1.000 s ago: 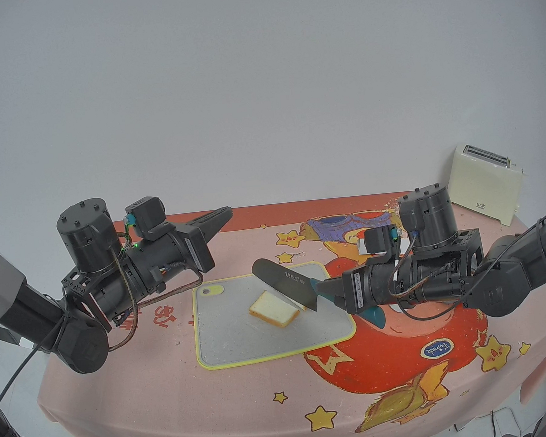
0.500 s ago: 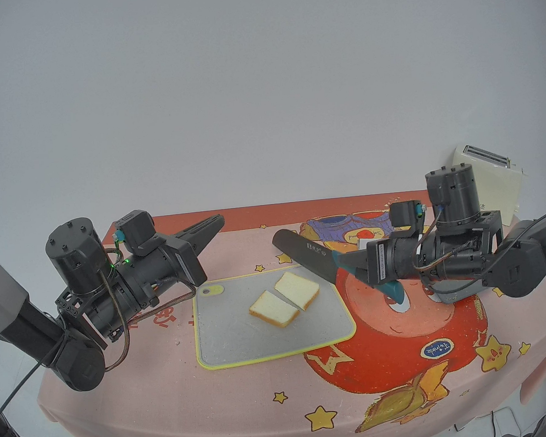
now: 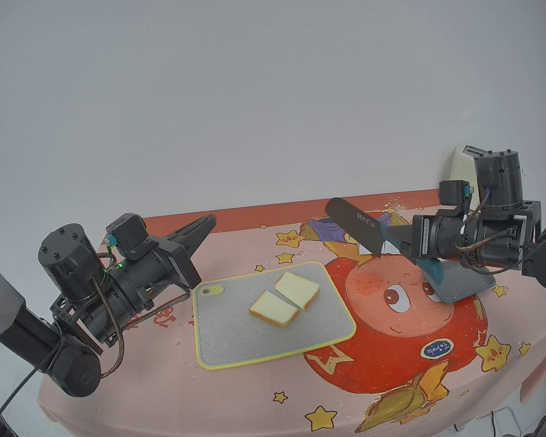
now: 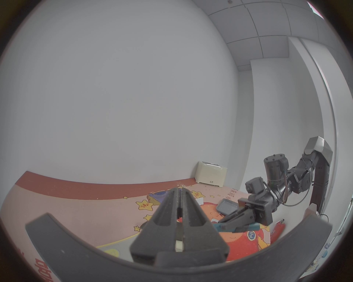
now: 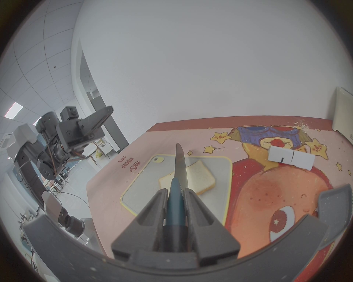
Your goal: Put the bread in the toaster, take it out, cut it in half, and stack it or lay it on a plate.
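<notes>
We count two bread halves [image 3: 274, 308] on one board [image 3: 244, 343]. Right gripper [image 3: 389, 237], at three o'clock, clamps one level knife [image 3: 354, 223]; left gripper [image 3: 207, 222], nine o'clock, closed empty.

Bread halves [image 3: 274, 308] on cutting board [image 3: 244, 343], between my left claw [image 3: 207, 222] and right claw [image 3: 392, 238]; knife [image 3: 354, 222] in the right, toaster [image 4: 210, 173] behind it.

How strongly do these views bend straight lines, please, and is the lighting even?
Head view: mild bowing at the table edge, soft even light, faint shadows. Left wrist view: strong fisheye, ceiling lines curve, dark corners. Right wrist view: same fisheye; the cutting board looks skewed.
</notes>
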Motion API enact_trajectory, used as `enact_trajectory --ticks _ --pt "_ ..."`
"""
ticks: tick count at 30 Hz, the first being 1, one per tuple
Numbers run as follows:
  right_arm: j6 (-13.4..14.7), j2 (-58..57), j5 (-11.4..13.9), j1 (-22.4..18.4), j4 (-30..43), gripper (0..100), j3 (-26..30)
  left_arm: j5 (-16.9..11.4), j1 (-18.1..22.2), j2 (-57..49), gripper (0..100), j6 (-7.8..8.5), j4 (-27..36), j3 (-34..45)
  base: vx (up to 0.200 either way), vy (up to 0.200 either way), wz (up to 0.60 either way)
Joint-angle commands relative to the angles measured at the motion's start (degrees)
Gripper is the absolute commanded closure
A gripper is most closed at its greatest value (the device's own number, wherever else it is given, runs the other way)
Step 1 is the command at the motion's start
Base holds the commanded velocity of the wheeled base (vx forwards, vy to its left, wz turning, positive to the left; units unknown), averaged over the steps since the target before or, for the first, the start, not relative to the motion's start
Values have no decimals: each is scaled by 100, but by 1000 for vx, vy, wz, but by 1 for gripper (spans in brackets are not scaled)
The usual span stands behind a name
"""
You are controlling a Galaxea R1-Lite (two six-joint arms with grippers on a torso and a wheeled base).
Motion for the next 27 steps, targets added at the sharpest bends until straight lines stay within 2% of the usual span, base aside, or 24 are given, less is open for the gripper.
enact_trajectory --ticks 1,3,6,8,9,12,21,27 --pt "184 -244 -269 10 -6 100 194 -8 0 -13 100 -1 1 0 0 0 0" --pt "324 -323 -357 -7 -6 100 317 -16 0 -13 100 -10 1 0 0 0 0" --pt "386 -323 -436 -7 -6 100 370 -16 0 -5 100 -10 1 9 0 0 0" --pt "526 -306 -717 -25 -6 100 396 -16 -9 13 100 -10 1 26 0 0 0" --pt "588 -297 -770 -51 -6 100 396 -16 0 31 100 -10 1 26 0 0 0" --pt "790 -262 -832 -104 -6 100 431 -16 -9 39 100 -10 1 35 0 0 0" --pt "887 81 -1078 -174 -23 100 475 -16 -9 48 100 -10 -8 44 0 0 0" --pt "931 108 -1078 -174 -14 100 493 -25 -9 39 100 -10 -8 61 0 0 0"
